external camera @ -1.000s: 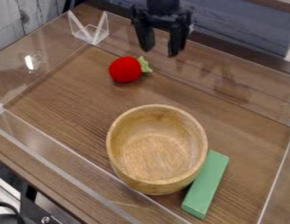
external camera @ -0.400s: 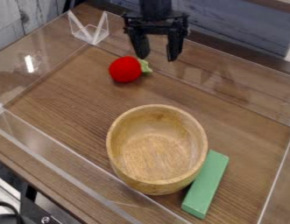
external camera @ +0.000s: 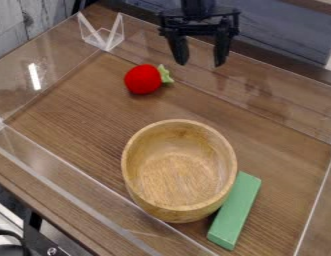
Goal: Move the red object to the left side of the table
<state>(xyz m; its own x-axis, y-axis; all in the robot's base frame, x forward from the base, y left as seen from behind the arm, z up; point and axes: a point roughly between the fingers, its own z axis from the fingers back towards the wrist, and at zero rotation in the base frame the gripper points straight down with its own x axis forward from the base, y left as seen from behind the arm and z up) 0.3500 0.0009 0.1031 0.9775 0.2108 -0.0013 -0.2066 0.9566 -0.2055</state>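
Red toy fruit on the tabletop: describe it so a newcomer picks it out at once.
Find the wooden bowl on the brown tabletop. Beyond it, toward the black gripper, sits the small red toy fruit. Unlike the pale bowl and long green block, it is round and red, with a green tuft.

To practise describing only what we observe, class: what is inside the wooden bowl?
Nothing shows inside the wooden bowl; its bare interior is in view. What lies beneath its base cannot be seen, since the bowl covers that patch of table.
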